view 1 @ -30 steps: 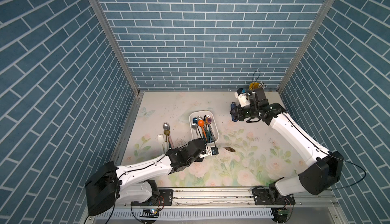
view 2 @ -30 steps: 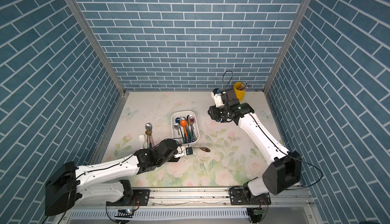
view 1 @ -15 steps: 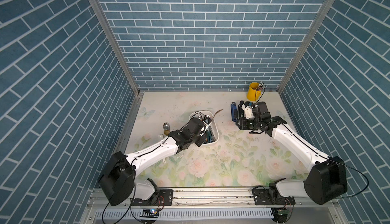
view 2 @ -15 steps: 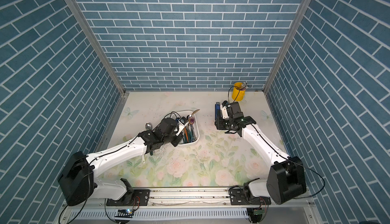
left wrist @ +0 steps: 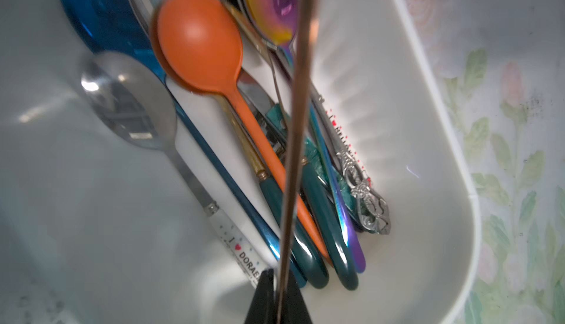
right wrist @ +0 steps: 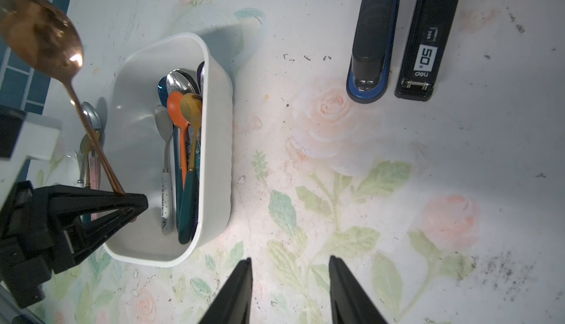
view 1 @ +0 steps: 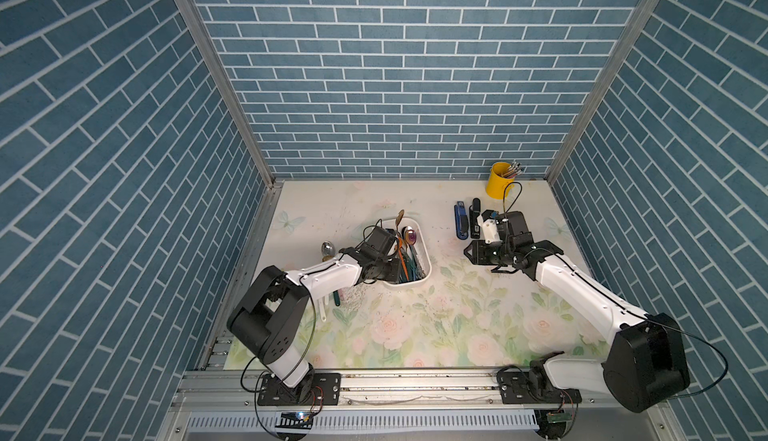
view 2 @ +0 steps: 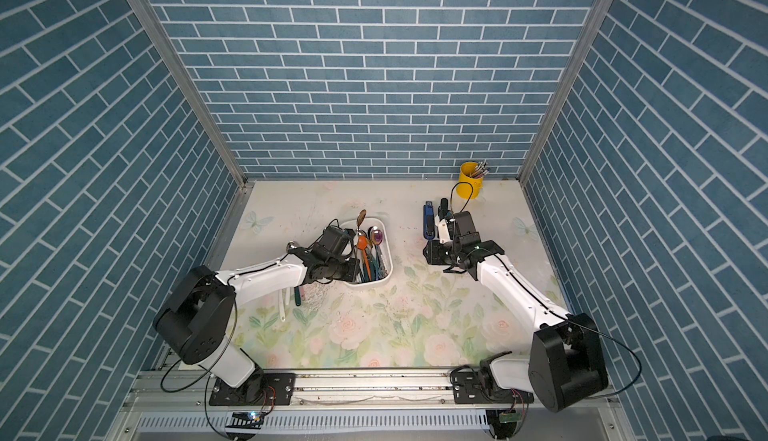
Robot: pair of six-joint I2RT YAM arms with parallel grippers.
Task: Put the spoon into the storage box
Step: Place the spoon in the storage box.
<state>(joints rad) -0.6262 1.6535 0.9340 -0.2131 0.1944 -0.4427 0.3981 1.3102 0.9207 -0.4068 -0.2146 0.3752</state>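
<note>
Currently held: copper spoon (right wrist: 46,35), its thin handle end clenched in the left claw (right wrist: 134,203).
Spoon position: tilted up over the storage box (right wrist: 218,142), bowl high and past the far rim.
Right claw (right wrist: 290,261): released, empty, well apart from the box.
Risk, overhang: let go at this tilt, the bowl could land on the rim and tip out onto the tabletop (view 1: 415,335).
Risk, pivot: such a narrow pinch may let the handle swivel.
Risk, pile: lowering could knock the orange spoon (left wrist: 198,41) and its neighbours.
</note>
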